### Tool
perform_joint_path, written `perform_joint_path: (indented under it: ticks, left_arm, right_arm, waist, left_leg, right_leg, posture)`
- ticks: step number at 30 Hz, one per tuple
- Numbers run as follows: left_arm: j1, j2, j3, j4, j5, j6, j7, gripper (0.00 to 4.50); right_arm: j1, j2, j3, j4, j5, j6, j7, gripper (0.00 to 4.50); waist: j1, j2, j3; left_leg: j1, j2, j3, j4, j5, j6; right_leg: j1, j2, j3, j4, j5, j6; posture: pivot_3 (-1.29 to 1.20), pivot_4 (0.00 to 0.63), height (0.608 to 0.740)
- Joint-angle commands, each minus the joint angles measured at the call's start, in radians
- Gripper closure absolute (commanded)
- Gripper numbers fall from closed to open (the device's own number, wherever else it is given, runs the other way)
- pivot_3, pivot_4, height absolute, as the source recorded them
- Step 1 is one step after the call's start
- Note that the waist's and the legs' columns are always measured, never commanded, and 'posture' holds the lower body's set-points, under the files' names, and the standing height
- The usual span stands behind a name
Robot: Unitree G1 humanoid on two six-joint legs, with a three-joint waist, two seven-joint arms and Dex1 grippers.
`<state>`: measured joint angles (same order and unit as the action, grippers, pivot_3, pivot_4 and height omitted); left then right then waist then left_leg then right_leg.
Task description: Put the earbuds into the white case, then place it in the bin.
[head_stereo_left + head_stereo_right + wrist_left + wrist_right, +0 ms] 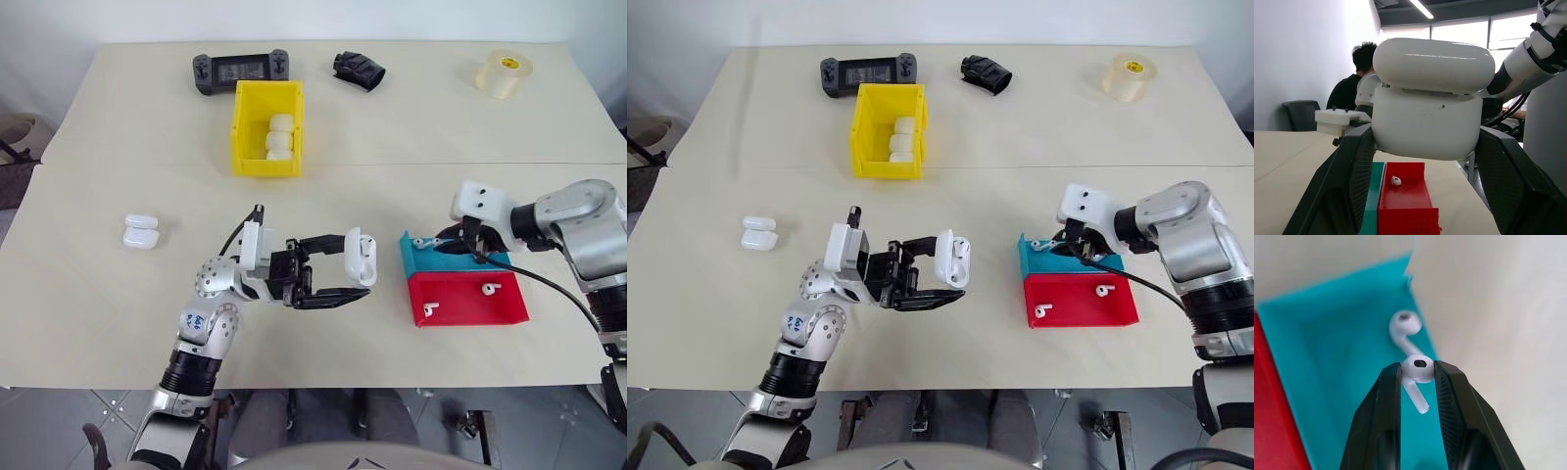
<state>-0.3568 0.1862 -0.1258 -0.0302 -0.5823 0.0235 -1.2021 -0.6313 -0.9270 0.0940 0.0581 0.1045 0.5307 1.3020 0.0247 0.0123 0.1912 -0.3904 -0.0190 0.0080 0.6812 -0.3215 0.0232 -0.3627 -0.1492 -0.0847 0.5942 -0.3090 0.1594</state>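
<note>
left gripper [341,264] clamps white case [359,257] (lid ajar), frame centre | right gripper [1418,377] pinches an earbud [1417,373] over teal tray [1327,357], right of centre | yellow bin [266,127] upper centre-left

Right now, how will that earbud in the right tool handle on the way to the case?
Probably slippery: the earbud is glossy and rounded, pinched only at its head by the right tool. Likely very light. Its stem hangs free, so it may twist in the grip.
</note>
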Motion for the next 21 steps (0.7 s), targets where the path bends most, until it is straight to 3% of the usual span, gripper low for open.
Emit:
perform_joint_path:
  ticks: [1, 6, 10, 14, 21]
  left_arm:
    - [-0.016, -0.009, 0.021, 0.013, -0.019, -0.021, -0.011, 1.64]
    - [-0.044, -0.022, 0.034, 0.054, -0.024, -0.016, -0.022, 1.64]
    - [-0.080, -0.038, 0.043, 0.086, -0.031, -0.002, -0.023, 1.64]
    - [-0.097, -0.042, 0.050, 0.096, -0.038, 0.014, -0.028, 1.64]
    - [-0.144, -0.073, 0.062, 0.123, -0.042, 0.039, -0.004, 1.64]
  right_arm:
    - [0.026, 0.014, -0.196, -0.170, 0.201, 0.105, -0.016, 3.53]
    - [0.119, 0.146, -0.414, -0.378, 0.506, 0.303, -0.143, 3.53]
    - [0.222, 0.391, -0.549, -0.582, 0.851, 0.411, -0.418, 3.53]
    - [0.289, 0.554, -0.532, -0.707, 1.058, 0.390, -0.682, 3.53]
    - [0.405, 0.633, -0.432, -0.802, 1.144, 0.273, -0.814, 3.53]
  waist:
    - [0.000, 0.000, 0.000]
    - [0.001, -0.001, 0.000]
    - [0.002, -0.001, 0.000]
    - [-0.001, 0.000, 0.000]
    - [0.000, 0.000, 0.000]
  left_leg:
    - [0.000, 0.000, 0.000, 0.000, 0.000, 0.000]
    - [0.000, 0.001, -0.002, 0.000, 0.000, 0.000]
    - [0.000, 0.003, -0.004, 0.000, 0.000, 0.000]
    - [0.000, 0.003, -0.004, 0.000, 0.000, 0.000]
    - [0.000, -0.002, -0.003, -0.001, 0.000, 0.000]
  right_leg:
    - [0.000, 0.000, 0.000, 0.000, 0.000, 0.000]
    - [0.002, 0.000, -0.002, 0.000, 0.000, 0.000]
    - [0.002, -0.001, -0.003, 0.001, 0.000, 0.000]
    - [0.000, -0.001, -0.003, 0.003, 0.000, 0.000]
    - [0.000, 0.000, -0.001, 0.004, 0.000, 0.000]
  posture:
    - [0.00, 0.150, 0.740]
    - [0.00, 0.150, 0.740]
    - [0.00, 0.150, 0.740]
    - [0.00, 0.150, 0.740]
    - [0.00, 0.150, 0.740]
